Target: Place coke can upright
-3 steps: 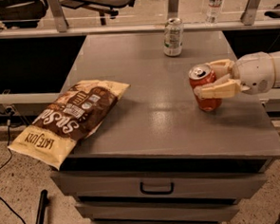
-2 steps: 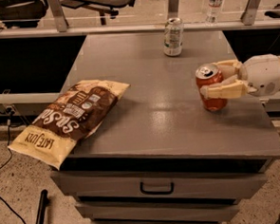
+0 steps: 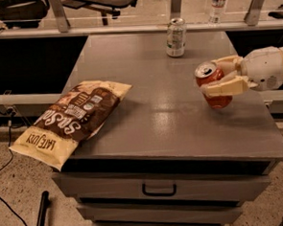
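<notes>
The coke can, red with a silver top, is at the right side of the grey cabinet top. It is tilted a little to the left, with its base at or just above the surface. My gripper comes in from the right and is shut on the can, one cream finger behind it and one finger across its front.
A silver-green can stands upright at the back of the top. A brown and cream chip bag lies at the left and overhangs the left edge. A clear plastic bottle stands on the floor behind. Drawers face the front.
My gripper has moved the coke can slightly right and away from the front edge. The can stays in its grasp, still tilted.
</notes>
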{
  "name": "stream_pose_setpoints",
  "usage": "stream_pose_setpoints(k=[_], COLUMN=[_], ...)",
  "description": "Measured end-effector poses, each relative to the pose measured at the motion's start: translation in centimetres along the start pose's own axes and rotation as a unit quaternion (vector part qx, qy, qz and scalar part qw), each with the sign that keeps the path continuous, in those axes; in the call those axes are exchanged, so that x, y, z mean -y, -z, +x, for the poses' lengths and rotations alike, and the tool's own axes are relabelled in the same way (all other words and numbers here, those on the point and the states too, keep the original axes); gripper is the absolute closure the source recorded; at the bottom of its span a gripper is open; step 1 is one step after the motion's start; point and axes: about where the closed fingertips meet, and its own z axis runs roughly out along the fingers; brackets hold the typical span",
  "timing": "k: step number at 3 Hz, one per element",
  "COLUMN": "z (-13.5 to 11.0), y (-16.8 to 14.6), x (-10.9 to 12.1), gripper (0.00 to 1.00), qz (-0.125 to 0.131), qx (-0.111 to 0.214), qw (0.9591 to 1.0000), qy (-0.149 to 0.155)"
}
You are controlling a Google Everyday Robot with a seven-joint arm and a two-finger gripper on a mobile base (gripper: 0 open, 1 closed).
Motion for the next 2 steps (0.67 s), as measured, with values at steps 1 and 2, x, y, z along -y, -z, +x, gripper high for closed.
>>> stream_pose_setpoints(k=[1, 2], z=[-1.1, -3.0], y=[-0.1, -0.6], x=[-0.1, 0.2], gripper=[1.00, 1.00], qz=[-0.004, -0.016], qx=[0.041, 0.099], qw=[0.9991, 0.9949], qy=[-0.006, -0.009])
